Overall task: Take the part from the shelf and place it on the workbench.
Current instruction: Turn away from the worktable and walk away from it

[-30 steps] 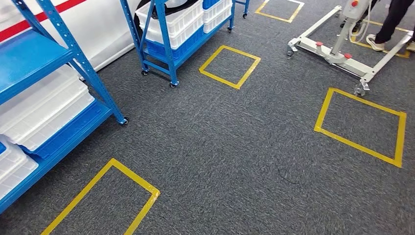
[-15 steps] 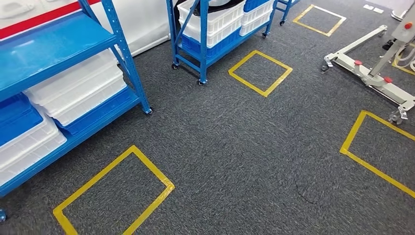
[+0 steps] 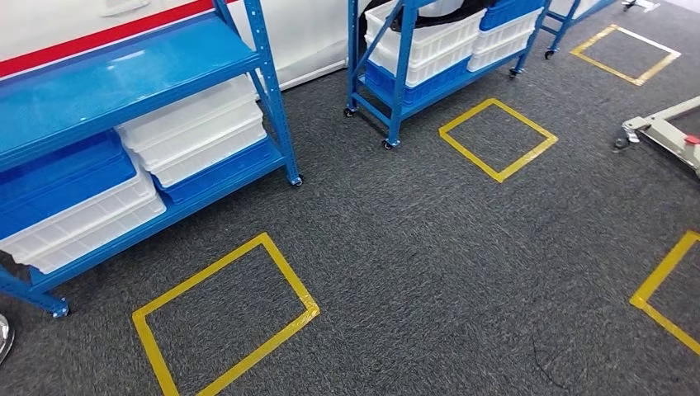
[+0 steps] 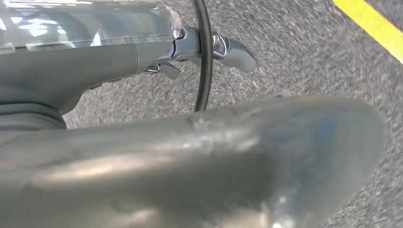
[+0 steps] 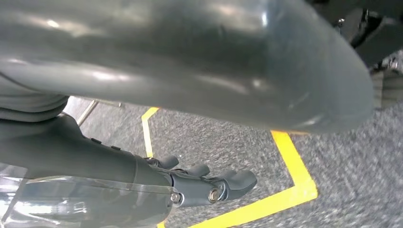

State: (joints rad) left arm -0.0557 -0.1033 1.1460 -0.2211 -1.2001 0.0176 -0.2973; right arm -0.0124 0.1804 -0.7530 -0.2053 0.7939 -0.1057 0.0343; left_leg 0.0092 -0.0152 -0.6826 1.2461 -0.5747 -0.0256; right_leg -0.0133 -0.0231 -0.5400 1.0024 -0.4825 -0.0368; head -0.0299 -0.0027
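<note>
- Grey carpet (image 3: 429, 247) is seen beyond both hanging hands.
- Nothing is held by the left hand (image 4: 142, 61); its fingers (image 4: 237, 51) are loosely extended.
- Nothing is held by the right hand (image 5: 157, 185); its fingers (image 5: 237, 183) are loosely extended.
- White bins (image 3: 194, 132) are stacked on the blue shelf (image 3: 124, 74); the part cannot be told.

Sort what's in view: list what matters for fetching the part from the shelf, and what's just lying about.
For the job:
- near blue shelf, white and blue bins on it
- left hand, holding nothing
- right hand, holding nothing

Lying about:
- far blue shelf on wheels
- yellow tape squares on the carpet
- grey wheeled frame
</note>
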